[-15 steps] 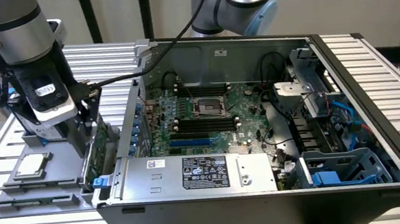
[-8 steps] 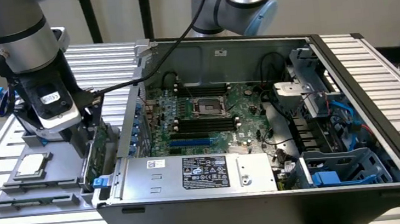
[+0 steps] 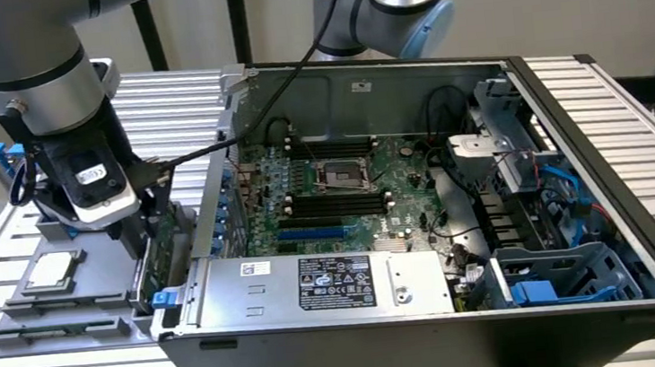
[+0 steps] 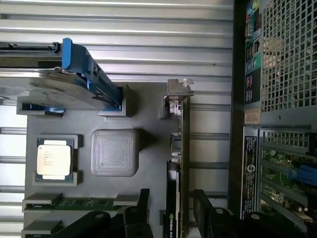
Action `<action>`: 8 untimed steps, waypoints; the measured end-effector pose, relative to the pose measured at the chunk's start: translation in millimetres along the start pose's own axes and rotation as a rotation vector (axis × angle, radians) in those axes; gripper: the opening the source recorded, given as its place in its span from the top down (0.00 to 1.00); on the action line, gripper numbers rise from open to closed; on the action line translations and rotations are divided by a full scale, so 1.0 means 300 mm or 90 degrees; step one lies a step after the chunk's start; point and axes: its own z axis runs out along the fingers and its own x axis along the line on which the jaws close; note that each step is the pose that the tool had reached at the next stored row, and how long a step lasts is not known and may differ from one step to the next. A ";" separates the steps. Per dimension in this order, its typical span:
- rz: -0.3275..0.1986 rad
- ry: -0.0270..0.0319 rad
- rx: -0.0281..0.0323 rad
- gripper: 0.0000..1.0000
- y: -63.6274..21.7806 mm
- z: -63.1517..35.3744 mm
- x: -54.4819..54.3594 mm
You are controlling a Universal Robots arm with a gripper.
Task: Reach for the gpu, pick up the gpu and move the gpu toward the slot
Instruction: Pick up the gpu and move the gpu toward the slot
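The gpu (image 4: pixel 184 144) stands on edge in the grey holder tray (image 4: pixel 148 163), a thin green card with its silver bracket (image 4: pixel 178 91) at one end. My gripper (image 4: pixel 172 213) is open just above it, one dark finger (image 4: pixel 143 206) on each side of the card, with gaps showing between them and it. In the exterior view the gripper (image 3: pixel 145 230) hangs low over the gpu (image 3: pixel 164 253), which stands at the tray's edge beside the open computer case (image 3: pixel 591 167). The blue slot (image 3: pixel 308 235) lies on the motherboard inside the case.
The tray also holds a square silver processor chip (image 4: pixel 54 159), memory sticks (image 4: pixel 74 202) and a hard drive with a blue latch (image 4: pixel 84 74). The case wall (image 4: pixel 237 99) rises close beside the gpu. A second arm (image 3: pixel 389 6) stands behind the case.
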 end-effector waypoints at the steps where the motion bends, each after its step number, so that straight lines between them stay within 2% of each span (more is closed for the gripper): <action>1: 0.000 0.0000 0.0000 0.52 0.000 0.006 0.000; 8: -0.003 0.0001 0.0000 0.52 -0.002 0.049 0.000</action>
